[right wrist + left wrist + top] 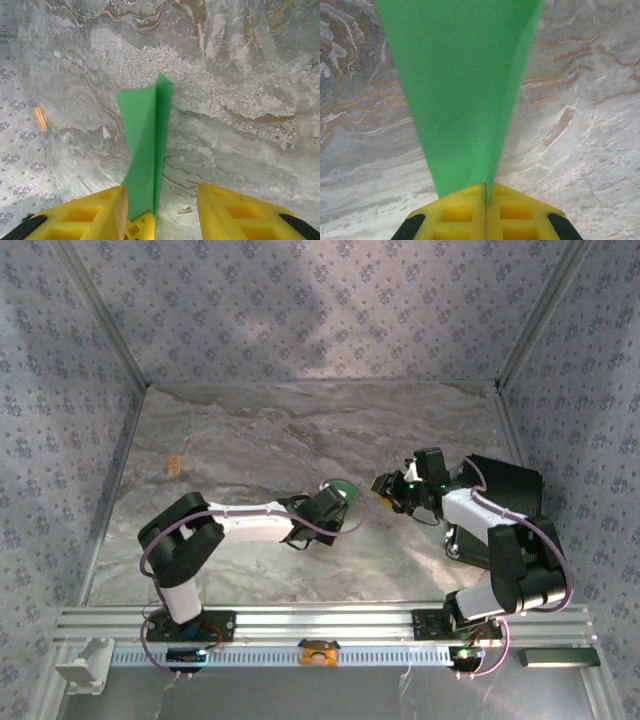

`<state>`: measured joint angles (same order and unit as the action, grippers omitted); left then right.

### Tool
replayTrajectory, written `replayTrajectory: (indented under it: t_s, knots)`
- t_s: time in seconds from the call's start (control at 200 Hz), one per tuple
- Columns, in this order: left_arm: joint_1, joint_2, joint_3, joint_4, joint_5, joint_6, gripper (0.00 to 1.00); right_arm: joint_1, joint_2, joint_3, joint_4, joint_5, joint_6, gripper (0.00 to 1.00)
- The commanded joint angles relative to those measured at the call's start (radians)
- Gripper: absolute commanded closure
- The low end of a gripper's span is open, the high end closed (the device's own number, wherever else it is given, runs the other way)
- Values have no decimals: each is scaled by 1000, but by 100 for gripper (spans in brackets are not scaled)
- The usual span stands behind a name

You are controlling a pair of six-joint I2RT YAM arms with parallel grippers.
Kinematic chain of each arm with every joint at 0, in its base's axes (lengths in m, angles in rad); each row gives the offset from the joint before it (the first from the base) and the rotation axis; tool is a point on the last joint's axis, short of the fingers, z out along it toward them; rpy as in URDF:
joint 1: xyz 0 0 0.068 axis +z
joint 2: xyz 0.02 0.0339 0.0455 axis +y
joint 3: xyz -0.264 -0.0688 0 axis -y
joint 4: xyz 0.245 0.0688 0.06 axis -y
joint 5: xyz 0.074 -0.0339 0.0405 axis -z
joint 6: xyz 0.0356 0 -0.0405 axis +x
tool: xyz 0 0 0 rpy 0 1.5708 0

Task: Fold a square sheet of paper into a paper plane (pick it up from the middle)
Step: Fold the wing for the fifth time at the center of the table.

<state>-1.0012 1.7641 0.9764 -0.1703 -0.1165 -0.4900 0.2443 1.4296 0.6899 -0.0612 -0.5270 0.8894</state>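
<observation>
The paper plane (343, 487) is bright green paper folded into a slim pointed dart, held above the middle of the marble table. My left gripper (335, 505) is shut on its narrow end. In the left wrist view the yellow fingertips (470, 207) press together on the plane (460, 90), which fans out away from them. My right gripper (385, 488) is just right of the plane and open. In the right wrist view the plane (147, 145) stands with its centre crease showing, close to the left finger (100, 215) of the right gripper (162, 215). The right finger stands well apart from it.
A small orange block (175, 464) lies at the far left of the table (300, 430), also visible by the wall (40, 117). A black box (505, 480) sits behind the right arm. Patterned walls close in three sides, and an aluminium rail (320, 620) runs along the front.
</observation>
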Motion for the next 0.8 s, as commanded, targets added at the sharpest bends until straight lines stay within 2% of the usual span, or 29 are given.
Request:
replayTrajectory:
  t_s: [0.0, 0.13, 0.415, 0.585, 0.794]
  knots:
    - [26, -28, -29, 94, 146, -41, 96, -2, -16, -2, -51, 15, -25, 57]
    - [66, -15, -54, 155, 254, -70, 96, -3, -11, -8, -39, 3, -19, 57]
    - [122, -1, -100, 247, 371, -128, 97, 5, -6, -17, -13, -10, -12, 57]
    - [144, 27, -113, 284, 419, -157, 97, 20, 4, -26, 13, -1, -2, 60]
    - [164, 39, -121, 268, 420, -195, 97, 62, 7, -50, 80, 44, 11, 64]
